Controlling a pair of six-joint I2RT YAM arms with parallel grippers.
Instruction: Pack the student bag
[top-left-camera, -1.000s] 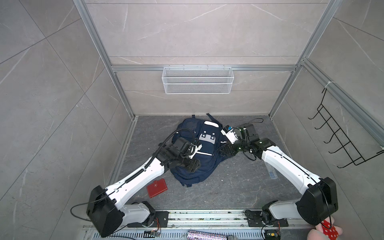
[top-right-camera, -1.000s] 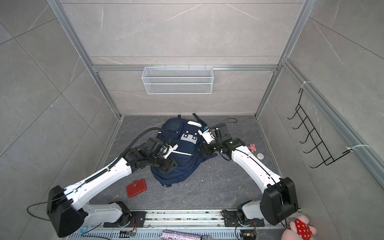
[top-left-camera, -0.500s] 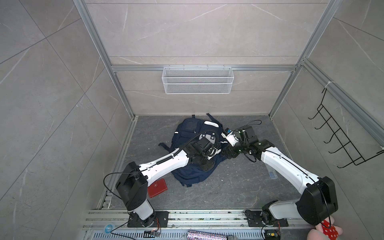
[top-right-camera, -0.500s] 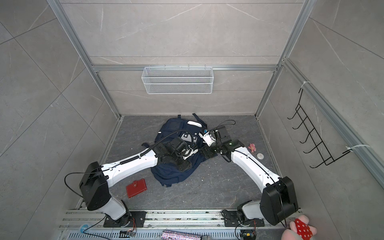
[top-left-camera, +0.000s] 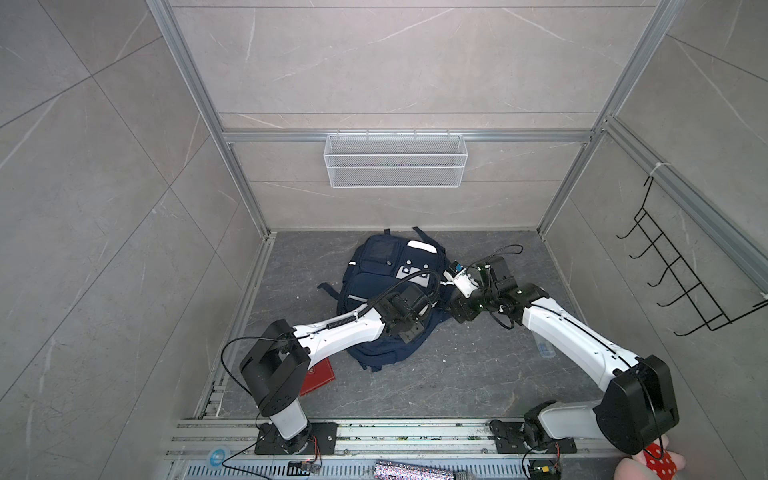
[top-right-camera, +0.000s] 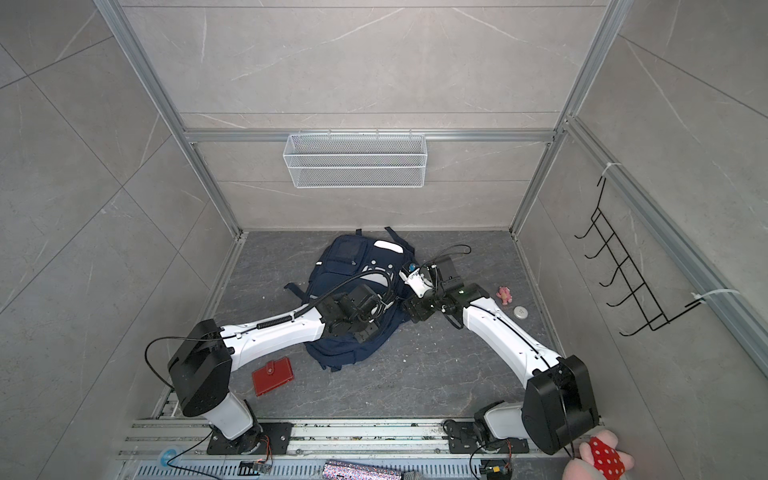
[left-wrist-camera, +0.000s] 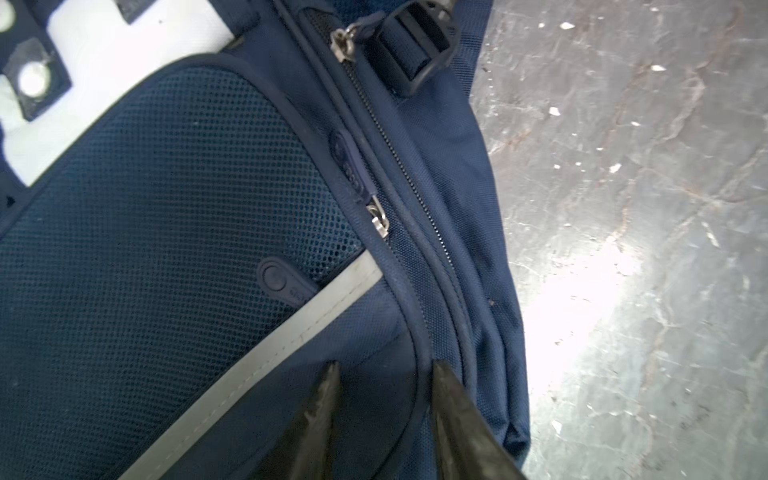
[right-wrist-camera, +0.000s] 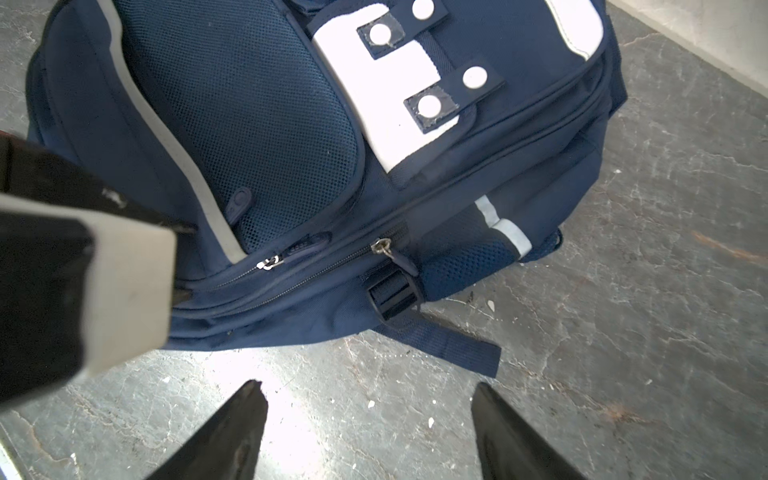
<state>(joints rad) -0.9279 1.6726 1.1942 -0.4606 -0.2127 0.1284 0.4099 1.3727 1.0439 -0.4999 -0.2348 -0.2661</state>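
Grey stone-look floor (top-left-camera: 478, 374) in a tiled booth, and the student bag (top-left-camera: 376, 266) was lying front-up toward the back wall. In both top views its long axis ran roughly from that wall down toward the arm bases. The left gripper (left-wrist-camera: 384, 374) was right on top of it, at the end nearer the bases. Its jaws were partway apart with the tips down on the navy fabric, one tip just beside the piping (left-wrist-camera: 415, 316) that follows the zip. I couldn't see anything actually pinched between them. The right gripper (right-wrist-camera: 365, 386) had its jaws wide open and empty over bare floor. The bag's right flank was straight ahead of it, with a strip of floor in between. So the zip track on that flank ran crosswise to the right jaws but lengthwise away from the left ones. The main zip slider (right-wrist-camera: 382, 245) sat just above the side buckle (right-wrist-camera: 392, 297), and both zips on that side looked shut. My guess is the zip comes next, with the left arm pinning the fabric since it's already there and the right reaching in for the pull. A red wallet (top-right-camera: 272, 376) lay on the floor by the left arm, well apart from the bag.
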